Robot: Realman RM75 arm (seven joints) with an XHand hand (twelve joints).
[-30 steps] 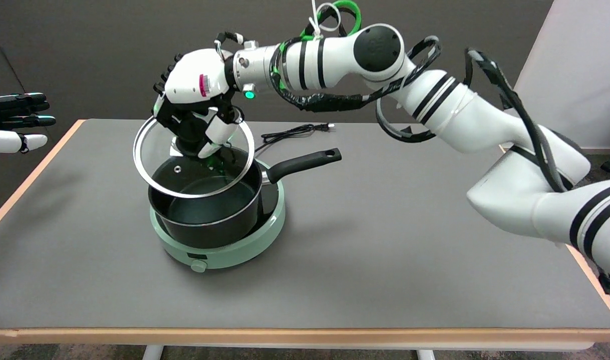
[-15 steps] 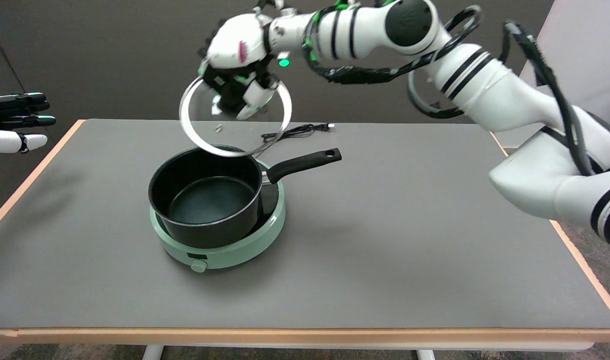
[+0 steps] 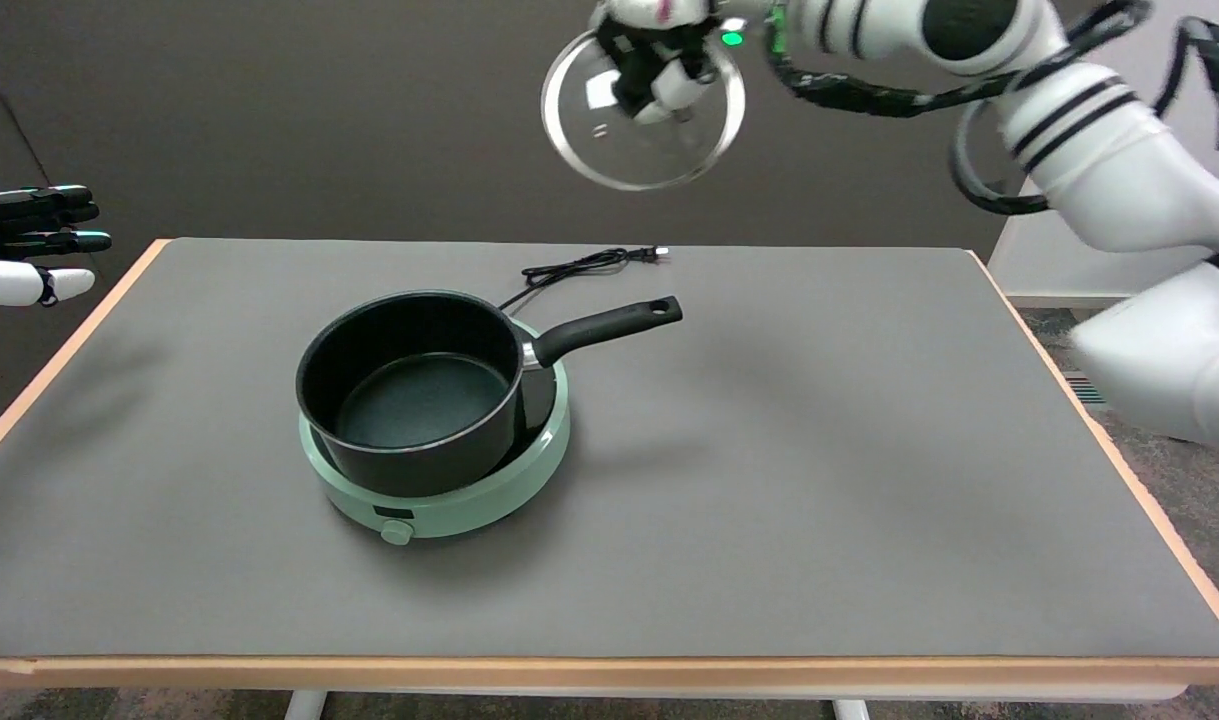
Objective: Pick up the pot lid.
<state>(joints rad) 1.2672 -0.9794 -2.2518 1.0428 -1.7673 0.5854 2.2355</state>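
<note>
Grey table (image 3: 769,500), open pot (image 3: 409,395) on green hotplate (image 3: 469,505), cord (image 3: 579,265) behind, right hand (image 3: 659,55) fingers clamped on raised lid (image 3: 641,135).

Lid (image 3: 641,130) in raised right hand (image 3: 657,55)

Your right arm (image 3: 1099,150) reaches high, up and left from the right edge. Your right hand (image 3: 659,50), partly cropped at the top, grips the pot lid (image 3: 642,125) with fingers curled down.

Round glass pot lid (image 3: 641,125) with metal rim, tilted, seemingly slightly motion-blurred, high above the table
</note>
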